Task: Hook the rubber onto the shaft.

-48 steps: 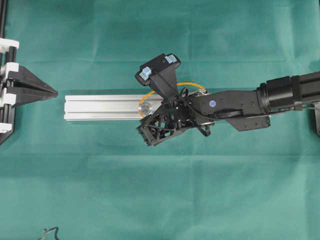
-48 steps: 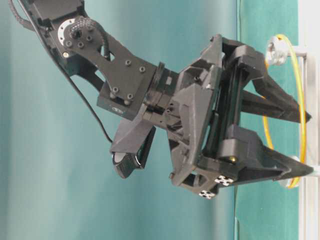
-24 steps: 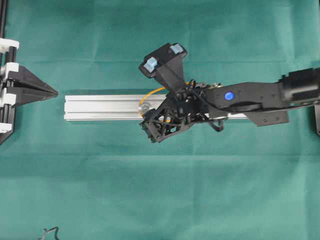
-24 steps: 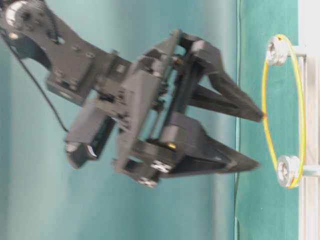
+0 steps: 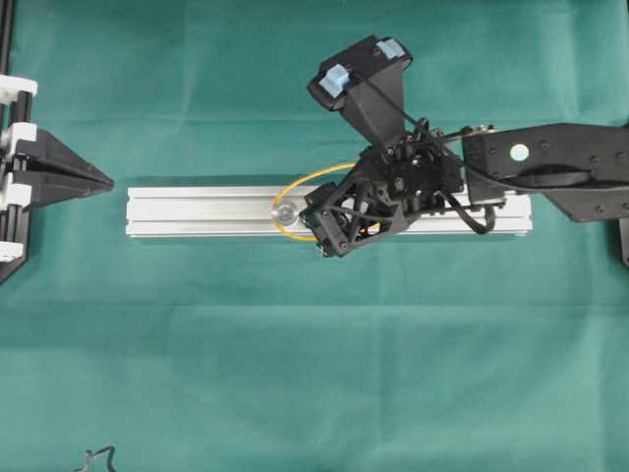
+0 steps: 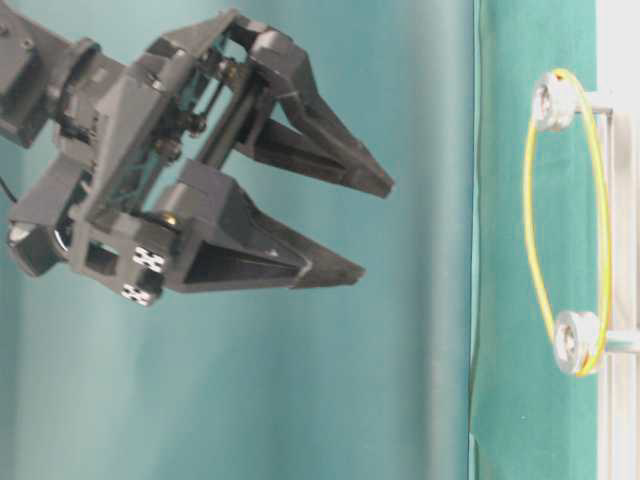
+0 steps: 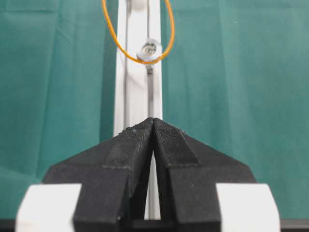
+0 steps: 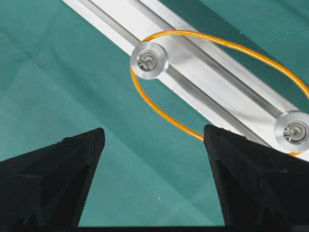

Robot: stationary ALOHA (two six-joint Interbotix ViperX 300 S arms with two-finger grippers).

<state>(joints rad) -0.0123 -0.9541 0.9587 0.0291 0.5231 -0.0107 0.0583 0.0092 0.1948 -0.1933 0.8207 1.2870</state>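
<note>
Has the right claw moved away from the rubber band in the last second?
Yes. The right claw has pulled back, open and empty, from the rail, leaving the rubber band around both shafts.

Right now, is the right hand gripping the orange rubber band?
No. In the table-level view the right hand is open and well clear of the rubber band, which loops both shafts.

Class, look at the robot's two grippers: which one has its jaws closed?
The left gripper: its fingertips meet, parked off the aluminium rail's end. The right gripper is spread wide above the rubber band.
</note>
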